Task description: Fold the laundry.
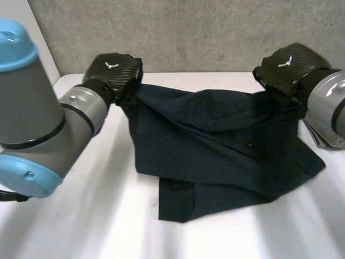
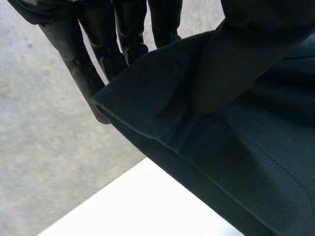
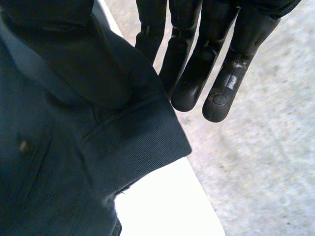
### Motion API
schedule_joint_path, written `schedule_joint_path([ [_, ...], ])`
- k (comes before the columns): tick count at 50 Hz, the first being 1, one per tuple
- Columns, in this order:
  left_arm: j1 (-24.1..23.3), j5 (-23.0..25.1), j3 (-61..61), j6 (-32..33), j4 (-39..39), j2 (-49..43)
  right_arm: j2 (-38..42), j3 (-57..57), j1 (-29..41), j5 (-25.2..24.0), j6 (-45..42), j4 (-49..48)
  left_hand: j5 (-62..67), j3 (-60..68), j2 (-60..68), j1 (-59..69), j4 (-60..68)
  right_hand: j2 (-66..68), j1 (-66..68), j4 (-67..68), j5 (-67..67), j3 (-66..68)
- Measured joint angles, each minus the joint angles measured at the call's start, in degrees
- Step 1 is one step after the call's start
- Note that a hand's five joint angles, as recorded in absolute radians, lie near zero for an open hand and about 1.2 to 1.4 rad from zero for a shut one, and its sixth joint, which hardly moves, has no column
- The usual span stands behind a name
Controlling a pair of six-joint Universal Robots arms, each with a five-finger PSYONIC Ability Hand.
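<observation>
Head view: a dark blue garment [image 1: 215,145] lies partly on the white bench [image 1: 97,216], its far edge lifted and stretched between the two hands. The left hand [image 1: 112,69] has one far corner and the right hand [image 1: 285,67] the other. The lower part hangs down fairly smooth. A small button [image 1: 249,144] shows on the cloth. Each hand's back carries a white bird-shaped mark [image 1: 112,65]. No lettering can be read on the hands or the garment. A grey concrete wall [image 1: 188,32] stands behind the bench.

Left wrist view: the left hand's fingers [image 2: 130,34] are straight, with a hemmed corner of the garment [image 2: 236,147] laid across them and the thumb [image 2: 256,44] pressed down on top. The cloth is pinched, not just resting. The bench [image 2: 147,206] shows beneath the corner.

Right wrist view: the right hand's fingers [image 3: 197,59] are also straight. A banded corner of the garment [image 3: 128,142] is clamped against them by the thumb [image 3: 64,44]. A button [image 3: 22,145] sits on the cloth beside a stitched seam. The bench [image 3: 162,206] shows below.
</observation>
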Motion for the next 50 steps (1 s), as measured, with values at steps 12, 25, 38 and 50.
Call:
schedule_joint_path([
  [12, 2.31, -1.18, 4.89, 5.89, 1.46, -7.54, 11.63, -6.96, 0.26, 2.36, 0.67, -3.13, 0.06, 0.05, 0.04, 0.00, 0.20, 0.00, 0.00, 0.00, 0.00, 0.00],
  [25, 4.11, -5.60, 36.09, 6.34, 13.81, -17.65, 22.21, -28.57, 0.75, 4.36, 8.26, -35.23, 0.00, 0.07, 0.05, 0.00, 0.21, 0.16, 0.00, 0.29, 0.00, 0.00],
  [38, 3.17, -7.52, 18.79, 6.24, 24.16, -6.97, 16.60, -16.67, 0.01, 1.66, 17.29, -45.92, 0.00, 0.07, 0.05, 0.00, 0.22, 0.16, 0.00, 0.29, 0.00, 0.00],
  [50, 3.29, -6.90, -14.43, 6.60, 23.51, -2.25, 13.40, 11.09, -0.10, -5.88, 15.56, -40.40, 0.00, 0.07, 0.09, 0.00, 0.22, 0.16, 0.00, 0.29, 0.00, 0.00],
])
